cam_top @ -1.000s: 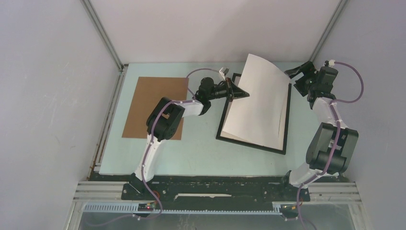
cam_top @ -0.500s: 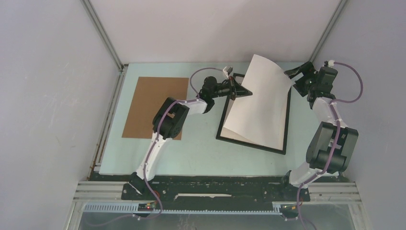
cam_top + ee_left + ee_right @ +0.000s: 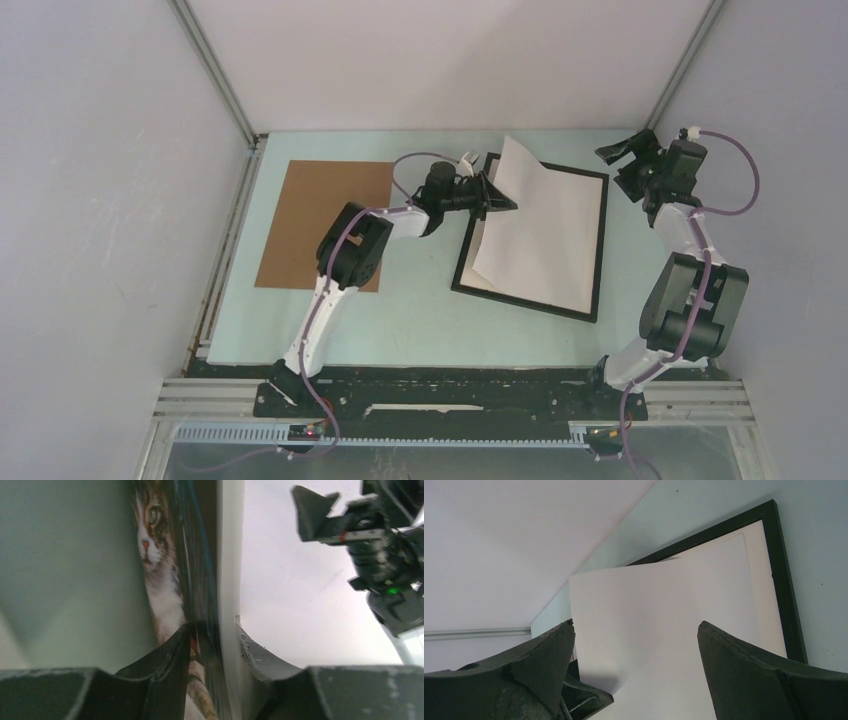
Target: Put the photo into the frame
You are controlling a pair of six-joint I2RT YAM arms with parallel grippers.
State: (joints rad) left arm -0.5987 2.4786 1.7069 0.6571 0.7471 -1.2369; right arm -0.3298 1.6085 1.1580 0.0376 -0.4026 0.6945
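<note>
The photo [image 3: 540, 235] lies white back up in the black frame [image 3: 600, 250], its far left corner still curled upward. My left gripper [image 3: 503, 200] is at that corner. In the left wrist view the photo [image 3: 160, 580] shows its cat print edge-on between the slightly parted fingers of my left gripper [image 3: 212, 630], so the grip looks loosened. My right gripper [image 3: 622, 160] hovers open off the frame's far right corner and holds nothing. The right wrist view looks between its fingers at the photo [image 3: 659, 630] and the frame [image 3: 784, 590].
A brown cardboard board [image 3: 325, 225] lies flat on the left of the table. A cream mat [image 3: 769, 605] shows under the photo inside the frame. Grey walls close in the table on three sides.
The raised photo has come down almost flat into the frame. My left gripper came down at the far left corner and its fingers parted. The right arm stayed put.
</note>
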